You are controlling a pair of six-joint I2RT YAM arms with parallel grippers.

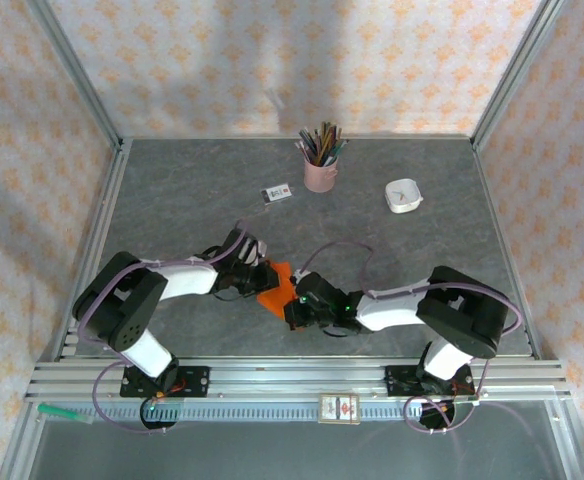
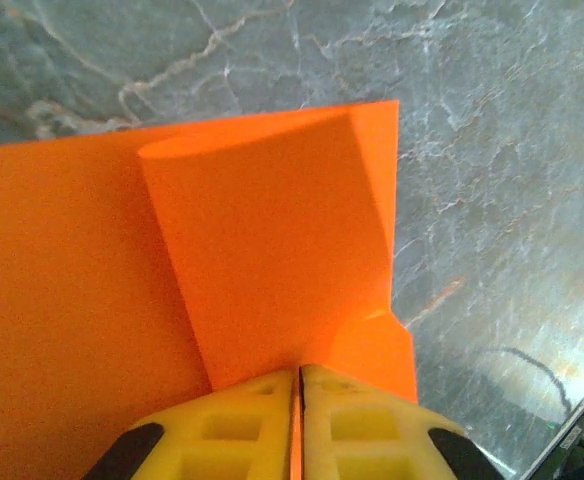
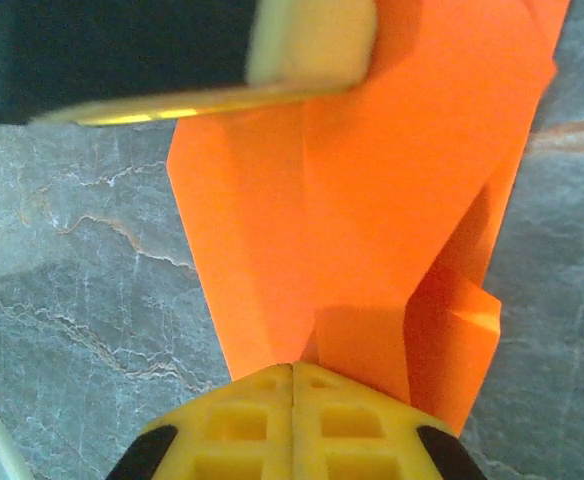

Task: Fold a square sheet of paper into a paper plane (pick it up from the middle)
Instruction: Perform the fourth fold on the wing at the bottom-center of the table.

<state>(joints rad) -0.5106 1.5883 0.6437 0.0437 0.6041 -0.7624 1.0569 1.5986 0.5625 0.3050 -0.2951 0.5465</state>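
Square sheet of paper (image 1: pixel 275 290) being held between both grippers, directly ahead of each set of fingertips, over the grey marbled tabletop (image 2: pixel 512 150); whether it is resting on that surface or hanging just clear of it cannot be told. Left gripper (image 2: pixel 298 372) is pinching one margin, its yellow jaws pressed together with only a thin orange edge showing between them. Right gripper (image 3: pixel 292 368) is clamping the opposite side in the same way, jaws fully closed on overlapping layers. In appearance the sheet is showing as plain bright orange and partly folded: a broad flap is curling over in a soft roll ahead of the left fingertips, and angled layers with a small buckled corner are lying just right of the right fingertips. Judged as material, it is behaving as very light, thin and limp, creasing readily and liable to tear if the two grips are pulling apart. Flat pinches close to a fold line or near the middle are looking safest
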